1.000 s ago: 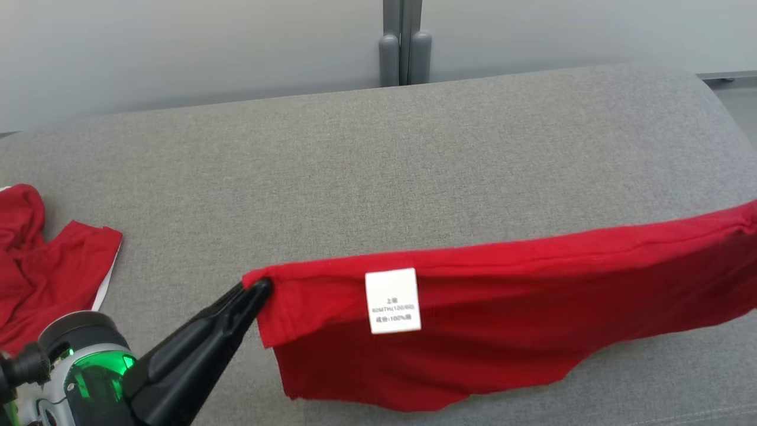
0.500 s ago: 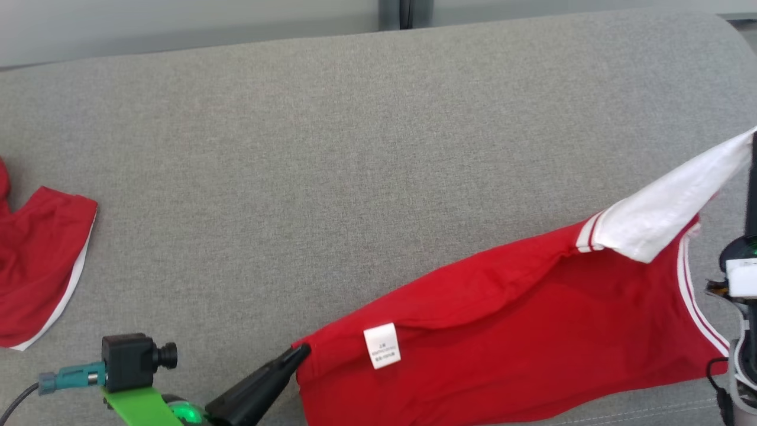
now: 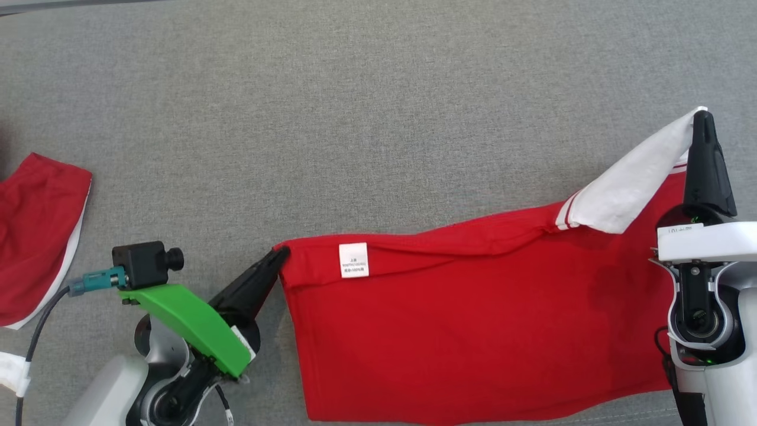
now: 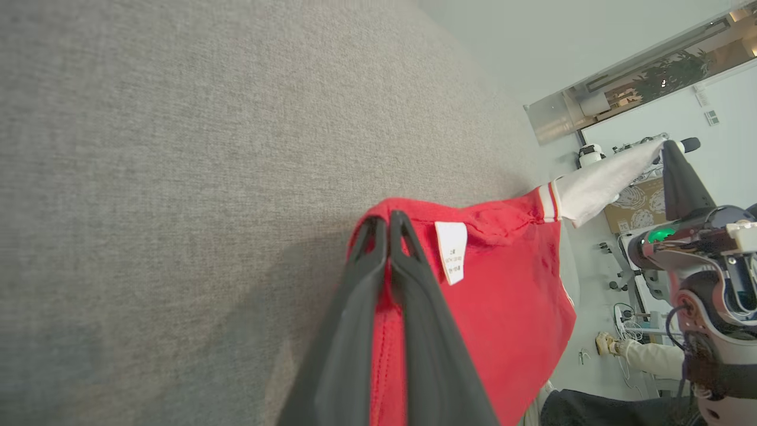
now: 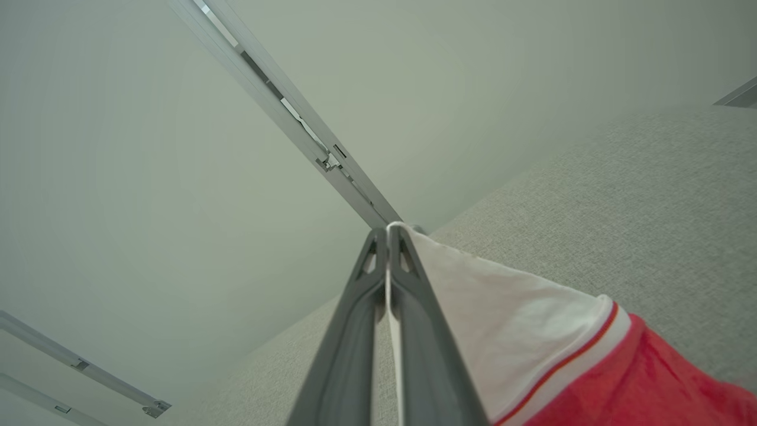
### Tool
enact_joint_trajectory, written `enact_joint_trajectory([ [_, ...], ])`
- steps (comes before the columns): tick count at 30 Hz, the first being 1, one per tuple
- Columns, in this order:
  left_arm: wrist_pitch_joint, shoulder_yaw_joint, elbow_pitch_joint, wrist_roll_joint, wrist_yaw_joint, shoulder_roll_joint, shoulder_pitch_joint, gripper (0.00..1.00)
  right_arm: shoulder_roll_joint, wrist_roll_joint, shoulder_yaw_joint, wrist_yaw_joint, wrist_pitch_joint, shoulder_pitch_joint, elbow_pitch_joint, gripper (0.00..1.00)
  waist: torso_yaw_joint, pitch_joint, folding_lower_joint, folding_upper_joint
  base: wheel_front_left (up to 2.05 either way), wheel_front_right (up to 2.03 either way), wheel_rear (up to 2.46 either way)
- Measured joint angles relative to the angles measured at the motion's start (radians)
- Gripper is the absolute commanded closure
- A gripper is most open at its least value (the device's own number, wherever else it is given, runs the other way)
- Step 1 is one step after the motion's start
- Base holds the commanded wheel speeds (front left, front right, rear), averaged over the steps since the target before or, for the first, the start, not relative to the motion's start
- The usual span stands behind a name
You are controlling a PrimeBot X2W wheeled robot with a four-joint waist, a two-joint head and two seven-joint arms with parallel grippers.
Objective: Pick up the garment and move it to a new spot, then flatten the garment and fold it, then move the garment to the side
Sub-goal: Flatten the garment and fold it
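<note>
Garment [image 3: 473, 331] spans betw. both — L gripper [image 3: 282, 254] clamps corner [image 3: 294, 260], R gripper [image 3: 701, 116] clamps sleeve [image 3: 627, 189].

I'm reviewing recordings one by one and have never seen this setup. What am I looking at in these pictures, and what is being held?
This is a wheeled robot with two arms. The wide picture comes from a camera on its head, looking down. The other two come from cameras on its wrists, each looking along that arm's two dark fingers. A red shirt with a white sleeve is held stretched over a grey cushion. The left fingers are shut on a red corner beside the white label. The right fingers are shut on the sleeve's tip. Another red garment lies at the far left.
</note>
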Motion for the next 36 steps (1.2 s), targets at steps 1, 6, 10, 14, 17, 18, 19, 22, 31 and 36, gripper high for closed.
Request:
enact_joint_trajectory([
  [1,-0.009,0.002,0.021,0.007,0.008,-0.010,-0.009,0.00,0.001,-0.003,0.002,0.000,-0.006,-0.003,0.010,1.00,0.001,0.000,0.0000,0.0000,0.00,0.00,0.00],
  [6,-0.039,0.007,0.100,0.027,0.015,-0.045,-0.051,0.00,0.006,-0.007,0.009,-0.001,-0.028,-0.016,0.059,1.00,0.006,-0.004,0.0000,0.0000,0.00,0.00,0.00],
  [10,-0.047,0.000,0.153,0.034,0.015,-0.066,-0.071,0.00,0.007,-0.007,0.012,-0.001,-0.046,-0.026,0.088,1.00,0.010,-0.006,0.0000,0.0000,0.00,0.00,0.00],
  [14,-0.044,-0.021,0.205,0.044,0.015,-0.068,-0.082,0.00,0.009,-0.007,0.016,-0.001,-0.056,-0.039,0.114,1.00,0.013,-0.009,0.0000,0.0000,0.00,0.00,0.00],
  [17,-0.025,-0.048,0.233,0.046,0.012,-0.072,-0.084,0.00,0.010,-0.008,0.018,-0.001,-0.065,-0.042,0.130,1.00,0.015,-0.012,-0.0001,0.0000,0.00,0.00,0.00],
  [18,-0.023,-0.058,0.240,0.049,0.010,-0.072,-0.085,0.00,0.010,-0.009,0.018,-0.001,-0.068,-0.042,0.135,1.00,0.015,-0.012,0.0000,0.0000,0.00,0.00,0.00],
  [19,-0.017,-0.065,0.248,0.051,0.010,-0.074,-0.087,0.00,0.010,-0.010,0.018,-0.001,-0.069,-0.042,0.140,1.00,0.015,-0.013,-0.0001,0.0000,0.00,0.00,0.00],
  [22,-0.016,-0.070,0.269,0.067,0.004,-0.084,-0.105,0.00,0.011,-0.015,0.018,-0.001,-0.076,-0.045,0.152,1.00,0.015,-0.014,0.0000,0.0000,0.00,0.00,0.00],
  [31,-0.030,-0.077,0.322,0.087,-0.010,-0.102,-0.138,0.47,0.013,-0.015,0.018,0.000,-0.086,-0.059,0.181,1.00,0.012,-0.017,0.0000,0.0000,0.00,0.00,0.00],
  [36,-0.031,-0.082,0.344,0.092,-0.019,-0.107,-0.146,0.75,0.013,-0.015,0.018,0.001,-0.094,-0.060,0.194,1.00,0.011,-0.019,0.0000,0.0000,0.00,0.00,0.00],
])
